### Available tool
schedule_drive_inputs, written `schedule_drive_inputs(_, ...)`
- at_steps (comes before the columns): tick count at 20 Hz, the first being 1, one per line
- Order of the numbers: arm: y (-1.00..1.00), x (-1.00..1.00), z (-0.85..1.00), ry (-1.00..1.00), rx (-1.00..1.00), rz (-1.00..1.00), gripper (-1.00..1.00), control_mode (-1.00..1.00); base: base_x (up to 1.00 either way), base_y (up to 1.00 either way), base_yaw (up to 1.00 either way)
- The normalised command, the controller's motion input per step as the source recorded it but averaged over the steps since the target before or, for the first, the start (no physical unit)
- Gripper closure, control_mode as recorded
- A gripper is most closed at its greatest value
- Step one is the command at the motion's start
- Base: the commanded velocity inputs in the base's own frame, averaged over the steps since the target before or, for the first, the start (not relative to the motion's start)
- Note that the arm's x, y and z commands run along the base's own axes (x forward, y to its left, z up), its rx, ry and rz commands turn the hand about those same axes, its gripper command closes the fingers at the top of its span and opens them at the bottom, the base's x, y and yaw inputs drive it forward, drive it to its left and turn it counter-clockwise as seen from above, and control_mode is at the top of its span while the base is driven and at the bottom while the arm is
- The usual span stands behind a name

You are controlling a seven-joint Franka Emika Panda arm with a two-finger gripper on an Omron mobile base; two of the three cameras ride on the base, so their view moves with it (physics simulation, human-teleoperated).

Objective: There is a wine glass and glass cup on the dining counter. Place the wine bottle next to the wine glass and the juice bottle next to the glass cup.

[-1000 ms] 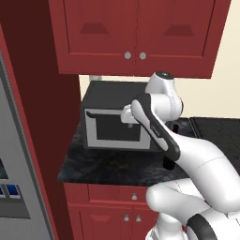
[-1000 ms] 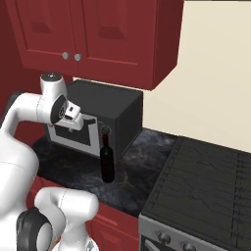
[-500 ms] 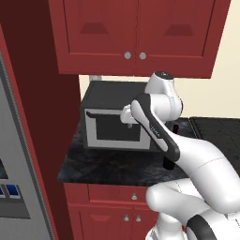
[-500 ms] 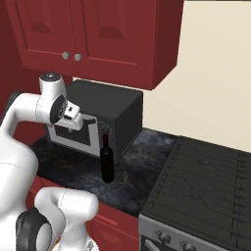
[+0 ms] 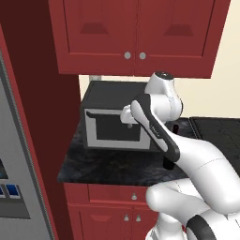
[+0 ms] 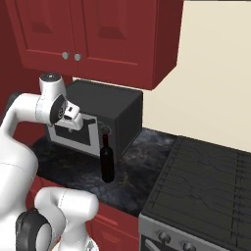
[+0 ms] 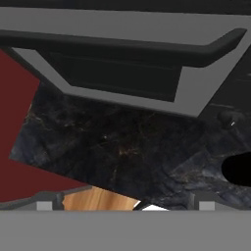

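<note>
**While jaws gape: bottle not yet gripped**

Left base view: slim, near-black glass wine bottle (image 5: 170,149) just right of the black boxy microwave (image 5: 115,117), mostly behind the arm.

Right base view: upright beside the microwave's front corner. Likely heavy, slick, breakable; grip the body. Contents unreadable.

Hand view: gripper (image 7: 122,202) spread wide, empty, over the marbled counter.

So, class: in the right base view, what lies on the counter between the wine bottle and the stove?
Nothing stands there. In the right base view, the stretch of dark marbled counter between the wine bottle and the stove is bare.
</note>
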Motion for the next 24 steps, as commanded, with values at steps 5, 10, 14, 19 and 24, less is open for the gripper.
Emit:
schedule_drive_inputs(5, 0.09, -0.06, 0.0, 0.0, -0.05, -0.13, -1.0, -1.0, 0.0, 0.0, 0.0)
schedule_drive_inputs(10, 0.21, -0.07, 0.0, -0.02, -0.11, -0.28, -1.0, -1.0, 0.0, 0.0, 0.0)
schedule_drive_inputs(14, 0.23, -0.02, -0.02, -0.03, -0.1, -0.34, -1.0, -1.0, 0.0, 0.0, 0.0)
schedule_drive_inputs(19, 0.21, -0.04, -0.08, 0.0, -0.01, -0.33, -1.0, -1.0, 0.0, 0.0, 0.0)
schedule_drive_inputs(24, 0.25, -0.05, -0.13, -0.01, 0.0, -0.27, -1.0, -1.0, 0.0, 0.0, 0.0)
